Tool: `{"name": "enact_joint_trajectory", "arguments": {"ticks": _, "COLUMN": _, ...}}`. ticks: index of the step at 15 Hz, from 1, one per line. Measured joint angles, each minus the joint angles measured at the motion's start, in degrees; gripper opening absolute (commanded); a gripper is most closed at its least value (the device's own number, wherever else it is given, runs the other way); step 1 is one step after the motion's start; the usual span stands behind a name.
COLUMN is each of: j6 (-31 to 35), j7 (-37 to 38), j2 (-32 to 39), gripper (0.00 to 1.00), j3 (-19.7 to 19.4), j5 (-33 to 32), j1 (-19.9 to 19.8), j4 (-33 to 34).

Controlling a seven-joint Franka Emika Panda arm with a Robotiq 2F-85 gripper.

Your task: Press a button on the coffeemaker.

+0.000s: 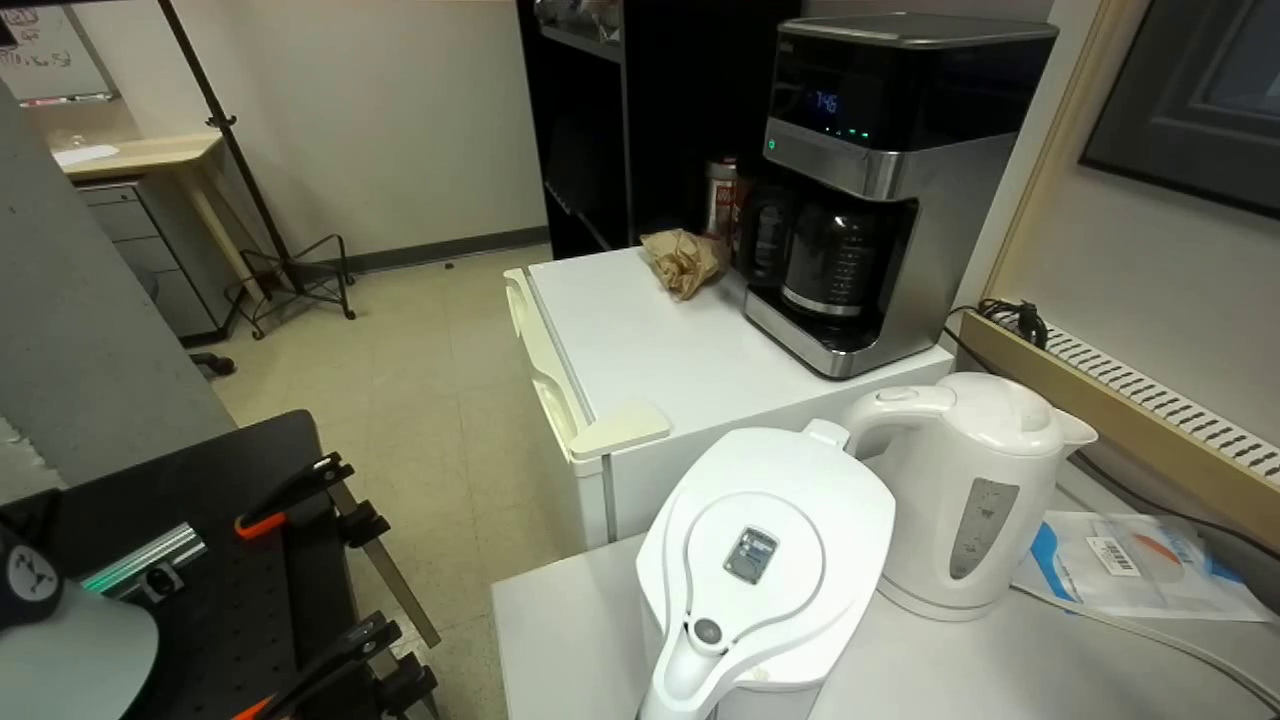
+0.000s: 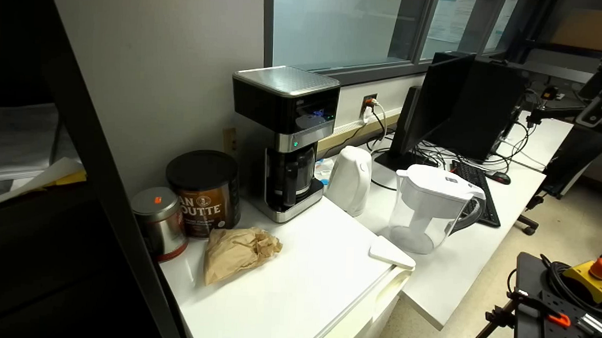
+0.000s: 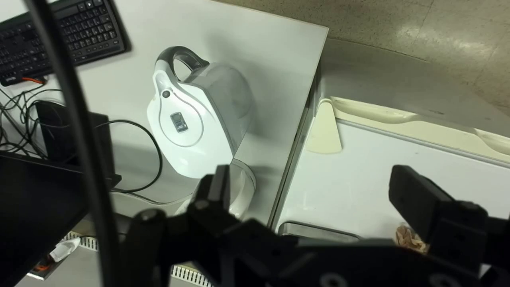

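Note:
The coffeemaker (image 1: 965, 210) is a tall black and silver machine upright on the white fridge top (image 1: 640, 330). It also shows in an exterior view (image 2: 260, 105), with its dark glass carafe (image 1: 830, 255) in place. Its black front panel (image 1: 815, 100) shows a blue clock and small green lights, and a green-lit mark (image 1: 771, 145) sits on the silver band. In the wrist view only a silver top edge (image 3: 318, 230) of it shows; the rest is hidden behind the gripper. My gripper (image 3: 310, 177) is open and empty, high above the surfaces. I cannot make it out clearly in the exterior views.
The white kettle (image 1: 970, 490) and filter pitcher (image 1: 765, 560) stand on the desk beside the fridge. A crumpled paper bag (image 2: 240, 252), a coffee can (image 2: 205, 190) and a metal tin (image 2: 160, 219) are near the coffeemaker. Monitors (image 2: 438, 99) stand further along the desk.

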Motion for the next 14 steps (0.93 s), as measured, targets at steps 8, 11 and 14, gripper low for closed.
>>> {"name": "enact_joint_trajectory", "arguments": {"ticks": 8, "j6": 4.51, "j7": -0.1, "j2": 5.92, "gripper": 1.0, "j3": 0.43, "j5": -1.89, "j1": 1.26, "j4": 0.29}}
{"name": "enact_joint_trajectory", "arguments": {"ticks": 11, "j6": 8.74, "j7": 0.0, "j2": 12.13, "gripper": 1.0, "j3": 1.64, "j5": -4.16, "j1": 1.55, "j4": 1.7}}
{"name": "enact_joint_trajectory", "arguments": {"ticks": 14, "j6": 12.61, "j7": 0.62, "j2": 18.93, "gripper": 0.74, "j3": 2.58, "j5": -7.46, "j1": 1.54, "j4": 4.33}}
